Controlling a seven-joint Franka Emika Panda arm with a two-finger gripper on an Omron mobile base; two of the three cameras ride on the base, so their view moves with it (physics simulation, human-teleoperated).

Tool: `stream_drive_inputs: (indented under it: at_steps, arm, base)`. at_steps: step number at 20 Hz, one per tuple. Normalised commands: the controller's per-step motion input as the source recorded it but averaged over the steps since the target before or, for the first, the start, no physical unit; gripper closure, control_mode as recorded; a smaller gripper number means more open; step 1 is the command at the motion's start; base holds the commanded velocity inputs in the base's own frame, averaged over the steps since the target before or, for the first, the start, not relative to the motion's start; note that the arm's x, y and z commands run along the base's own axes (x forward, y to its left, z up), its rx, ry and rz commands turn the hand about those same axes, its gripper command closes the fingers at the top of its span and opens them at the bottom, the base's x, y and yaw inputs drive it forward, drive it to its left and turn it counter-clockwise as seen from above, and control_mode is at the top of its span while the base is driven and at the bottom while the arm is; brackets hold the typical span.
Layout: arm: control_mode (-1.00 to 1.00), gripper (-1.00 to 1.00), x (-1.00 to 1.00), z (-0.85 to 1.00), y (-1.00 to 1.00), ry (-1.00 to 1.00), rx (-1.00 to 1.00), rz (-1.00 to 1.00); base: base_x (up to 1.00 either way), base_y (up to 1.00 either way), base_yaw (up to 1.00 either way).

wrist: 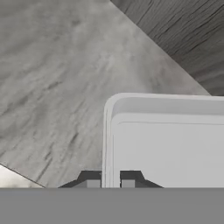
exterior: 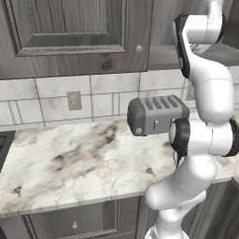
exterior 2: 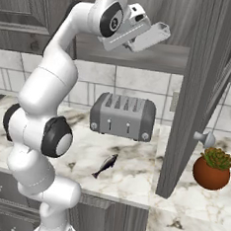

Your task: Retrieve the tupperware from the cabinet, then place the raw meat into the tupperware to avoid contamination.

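Nearest the hand camera, I see the gripper (wrist: 109, 180) with its two dark tips pinched narrow over the wall of the tupperware (wrist: 170, 144), one tip on each side of the rim; the box hangs from that one edge. In the right base view the same tupperware (exterior 2: 153, 35) is held tilted at the mouth of the cabinet (exterior 2: 28, 6), above its open shelf, with the open cabinet door (exterior 2: 198, 95) standing just to its right.

Marble counter (exterior 2: 132, 173) lies well below, carrying the grey toaster (exterior 2: 122, 115), a potted plant (exterior 2: 211, 170) beyond the door, and the raw meat (exterior 2: 105, 165), a small dark fish-shaped piece lying in front of the toaster.

Risks, as I judge them: a grip on a thin wall can let the box swivel or slip free on the way down; a wide swing could strike the door edge; a low descent could clip the toaster; and a careless set-down could land the box on the meat or shove it toward the counter edge.
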Motion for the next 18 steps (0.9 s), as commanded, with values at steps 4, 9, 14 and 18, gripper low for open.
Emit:
stream_drive_inputs:
  at_steps: [4, 9, 14, 18]
  arm:
    - [-1.00, 1.00, -0.57, 0.00, 0.08, -0.05, -0.01, 0.00]
    - [-1.00, 1.00, -0.66, 0.00, 0.11, -0.02, 0.00, 0.00]
    - [-1.00, 1.00, -0.74, 0.00, 0.14, -0.01, 0.00, 0.00]
    - [-1.00, 1.00, -0.89, -0.02, 0.17, -0.02, 0.00, 0.00]
  base:
    - [0.00, 0.00, 0.00]
    - [0.00, 0.00, 0.00]
    - [0.00, 0.00, 0.00]
    - [0.00, 0.00, 0.00]
